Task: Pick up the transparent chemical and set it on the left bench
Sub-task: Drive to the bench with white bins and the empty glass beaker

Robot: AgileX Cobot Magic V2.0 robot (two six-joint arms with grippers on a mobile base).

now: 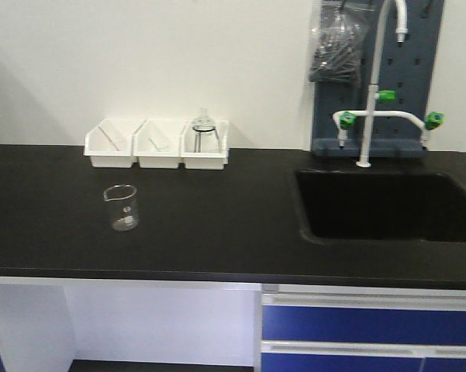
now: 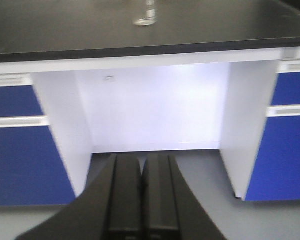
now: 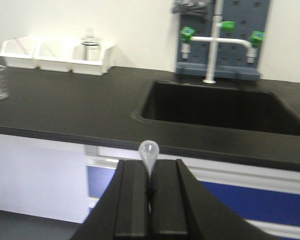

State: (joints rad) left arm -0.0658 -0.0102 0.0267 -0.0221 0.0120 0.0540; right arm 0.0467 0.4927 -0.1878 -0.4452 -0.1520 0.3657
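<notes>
Two claws, both closed: my right claw [image 3: 150, 167] pinches the pipette [image 3: 149, 151], bulb up, out in front of the surface [image 3: 65, 110]; my left claw [image 2: 141, 162] looks empty, low before the cabinets [image 2: 20, 155].

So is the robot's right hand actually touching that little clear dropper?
Touching. The right wrist view shows the right hand shut on the clear dropper, gripping its stem with no gap, the bulb sticking out beyond.
</notes>
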